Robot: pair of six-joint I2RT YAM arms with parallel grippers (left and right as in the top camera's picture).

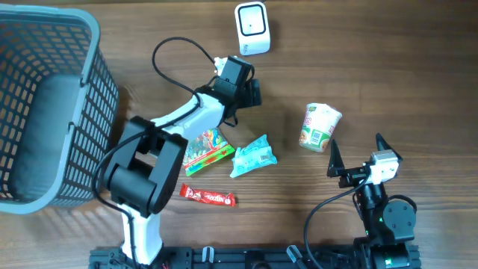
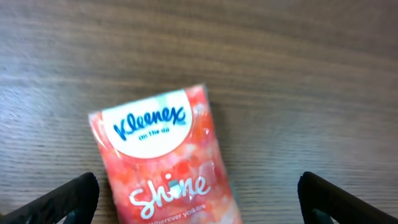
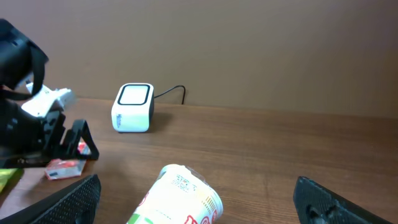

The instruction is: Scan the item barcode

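Left wrist, left claw [image 2: 199, 198] wide open over tissue pack [image 2: 163, 155]

The tissue pack [image 2: 163, 162] is glossy plastic film, the table [image 2: 311, 74] matt grained wood.

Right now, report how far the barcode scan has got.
Done: nothing visible; no item is at the scanner. In hand: the left pincer hangs open over the Kleenex pack, not gripping it. The right pincer sits open near the noodle cup. Left: grasp the pack and show its barcode to the scanner.
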